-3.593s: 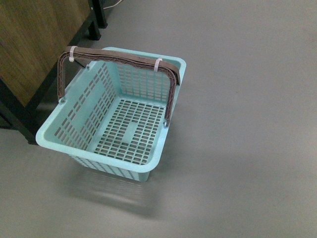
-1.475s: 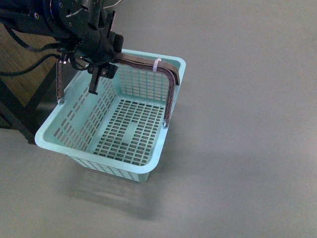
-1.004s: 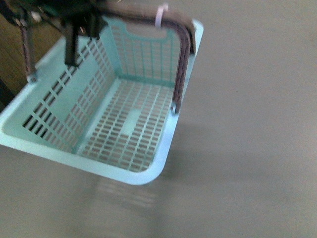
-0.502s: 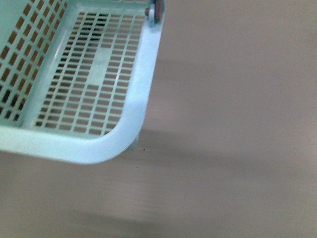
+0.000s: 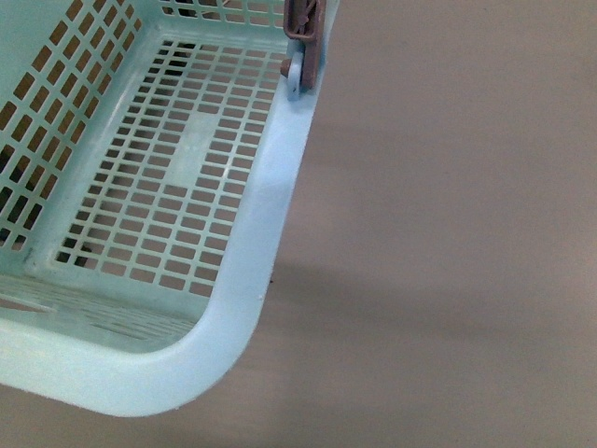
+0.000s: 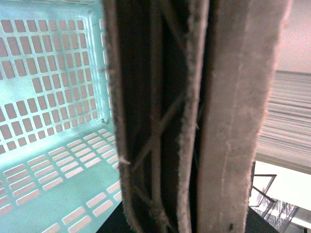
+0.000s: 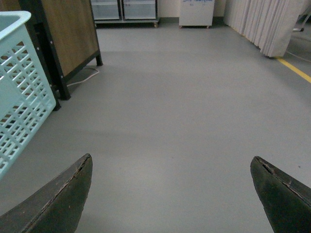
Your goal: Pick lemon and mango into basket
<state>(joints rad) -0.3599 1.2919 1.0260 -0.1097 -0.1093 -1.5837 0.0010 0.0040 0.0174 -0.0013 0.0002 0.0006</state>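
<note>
Basket (image 5: 270, 215): light aqua, walls + floor in rows of rect. slots. Handle (image 5: 303, 17): grey-brown; left wrist view shows dark underside w/ criss-cross ribs, pale fuzzy edges. Floor (image 7: 184, 107): plain grey, taupe cast in front view; yellow line (image 7: 297, 71) at one edge. Cabinet (image 7: 68, 34): brown wood grain, black frame. Curtain (image 7: 262, 24): off-white, vert. folds. Right gripper (image 7: 171, 159) fingers (image 7: 63, 201): near-black

On my right end effector (image 7: 171, 158) I see two dark, tapered fingers (image 7: 58, 201) with thin seams along their edges.
</note>
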